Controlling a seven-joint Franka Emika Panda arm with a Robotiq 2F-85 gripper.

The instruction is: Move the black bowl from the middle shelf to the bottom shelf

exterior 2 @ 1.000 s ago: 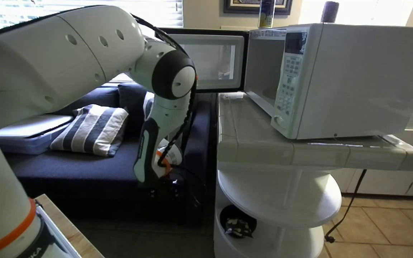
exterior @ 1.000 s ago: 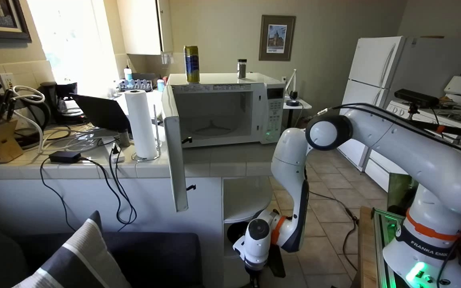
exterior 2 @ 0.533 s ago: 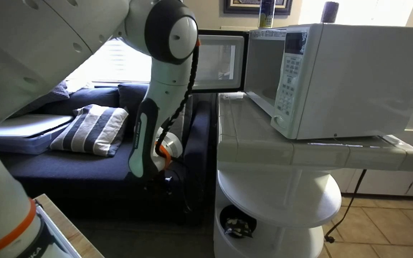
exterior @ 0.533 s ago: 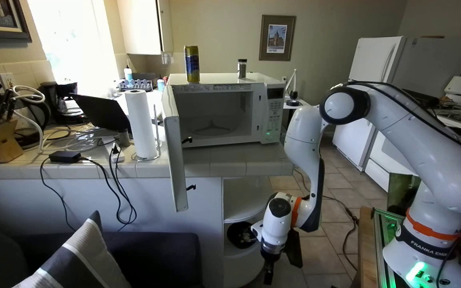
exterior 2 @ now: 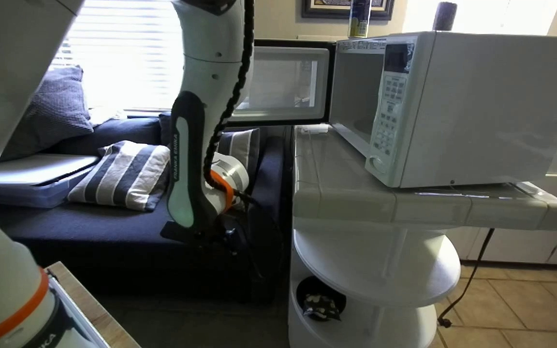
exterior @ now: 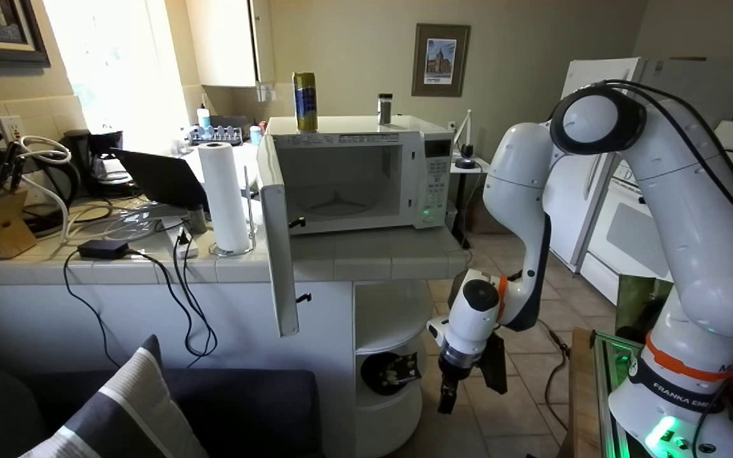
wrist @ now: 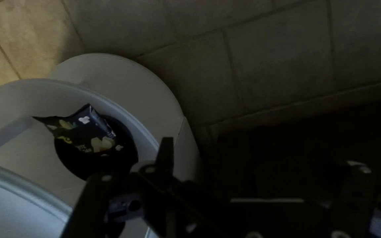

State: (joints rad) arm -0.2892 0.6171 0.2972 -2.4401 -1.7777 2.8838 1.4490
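Note:
The black bowl (exterior: pixel 371 374) sits on the middle shelf (exterior: pixel 379 402) of the rounded white corner shelves. It also shows in an exterior view (exterior 2: pixel 318 285) and in the wrist view (wrist: pixel 84 163). A dark snack packet (wrist: pixel 88 135) lies in the bowl and sticks out over its rim. The bottom shelf (wrist: pixel 114 71) shows below it in the wrist view. My gripper (exterior: pixel 448 404) points down, beside the shelves and apart from the bowl. In the wrist view its fingers (wrist: pixel 261 152) are wide apart with nothing seen between them; the right one is very dark.
The top shelf (exterior 2: pixel 380 268) and the tiled counter (exterior 2: pixel 344 203) overhang the bowl. A microwave (exterior 2: pixel 476 111) with its door (exterior: pixel 279 254) open stands on the counter. A dark sofa (exterior: pixel 245 407) stands in front of the cabinet side.
The arm has risen and drawn back, moving away from the shelves. The bowl and packet, partly hidden behind the gripper before, now show clearly in an exterior view. The bowl has not moved.

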